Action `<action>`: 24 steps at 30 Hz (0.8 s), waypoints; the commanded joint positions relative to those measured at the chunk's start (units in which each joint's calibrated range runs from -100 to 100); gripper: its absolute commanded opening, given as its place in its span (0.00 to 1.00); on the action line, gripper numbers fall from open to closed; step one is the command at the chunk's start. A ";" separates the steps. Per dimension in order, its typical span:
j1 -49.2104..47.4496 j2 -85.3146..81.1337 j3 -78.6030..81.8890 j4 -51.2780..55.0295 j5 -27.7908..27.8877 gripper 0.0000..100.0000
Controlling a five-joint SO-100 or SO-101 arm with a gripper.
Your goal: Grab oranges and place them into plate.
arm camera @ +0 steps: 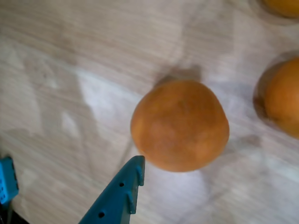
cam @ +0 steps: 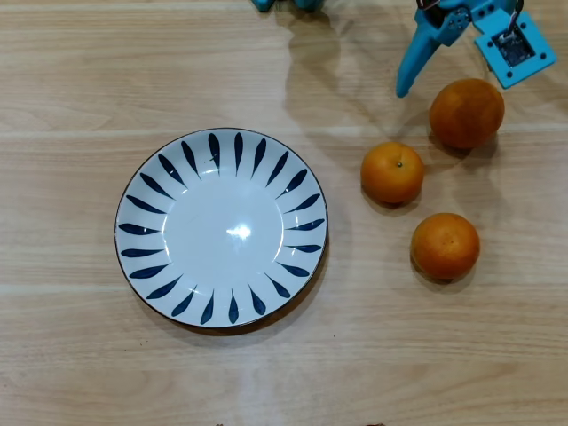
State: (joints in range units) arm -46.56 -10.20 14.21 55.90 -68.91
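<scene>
The white plate with dark blue strokes (cam: pixel 142 186) lies empty at centre left of the overhead view. Three oranges lie on the table to its right: the largest orange (cam: pixel 467 112) at the top, a smaller orange (cam: pixel 392 172) nearest the plate, and another small orange (cam: pixel 445 245) below. My blue gripper (cam: pixel 454 69) hovers open at the top right, just above the largest orange, holding nothing. In the wrist view the largest orange (arm camera: pixel 180 125) fills the middle, with one blue finger (arm camera: pixel 119 193) beside its lower left. The two smaller oranges (arm camera: pixel 282 100) (arm camera: pixel 282 5) show at the right edge.
The light wooden table (cam: pixel 284 373) carries everything. Blue arm parts (cam: pixel 284 3) sit at the top edge of the overhead view.
</scene>
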 commanded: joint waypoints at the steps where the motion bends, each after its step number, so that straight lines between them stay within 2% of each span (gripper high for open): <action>1: -1.10 1.32 -0.40 -4.98 -0.93 0.48; 7: -5.46 4.11 -0.31 -5.66 -6.68 0.49; 13: -6.18 7.92 -0.49 -6.87 -8.09 0.48; 24: -5.62 17.81 5.30 -25.86 -8.09 0.49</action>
State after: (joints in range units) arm -52.81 6.90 19.26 33.68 -76.84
